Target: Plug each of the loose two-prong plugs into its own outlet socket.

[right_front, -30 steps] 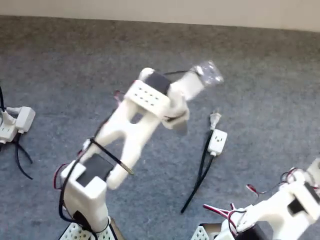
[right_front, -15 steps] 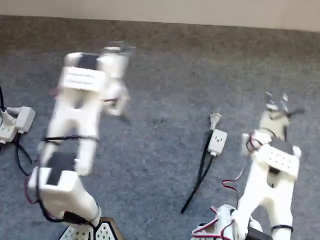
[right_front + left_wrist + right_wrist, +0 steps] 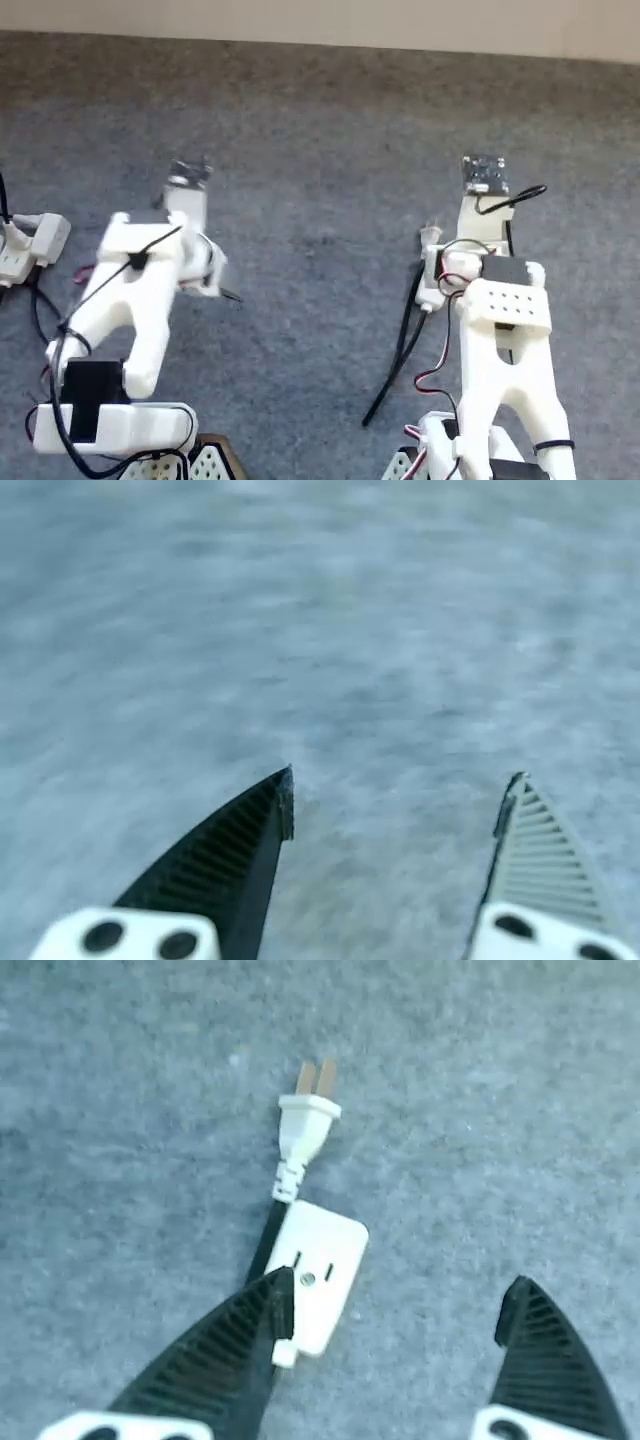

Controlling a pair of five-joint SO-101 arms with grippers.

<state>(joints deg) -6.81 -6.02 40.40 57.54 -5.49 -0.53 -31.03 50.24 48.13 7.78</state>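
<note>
Lying flat on the grey carpet (image 3: 320, 130), the loose white plug (image 3: 308, 1120) has its long axis running from the near side to the far side of the table. Its two brass prongs (image 3: 315, 1077) point away from the arm bases and away from the white outlet socket (image 3: 318, 1272), which lies just behind it on the same line. A short white strain relief joins the plug to the black cord (image 3: 268, 1240), and this cord passes along one side of the socket block. In the high view the cord (image 3: 395, 365) continues toward the near edge, slightly slanted.

The right gripper (image 3: 400, 1280) hangs over the socket. Its jaws are spread wide and hold nothing. One black finger (image 3: 230, 1350) covers a corner of the socket in the right wrist view; whether it touches the block I cannot tell. In the high view the right arm (image 3: 505, 300) hides part of the socket (image 3: 428, 290), and the plug (image 3: 430, 238) shows just beyond it.

The left gripper (image 3: 400, 778) is well apart from the plug, over bare carpet. Its jaws are also wide open and empty.

At the left edge of the high view lies a second white socket block (image 3: 48, 238) with black cords (image 3: 40, 315) beside it, near the left arm (image 3: 140, 280).
</note>
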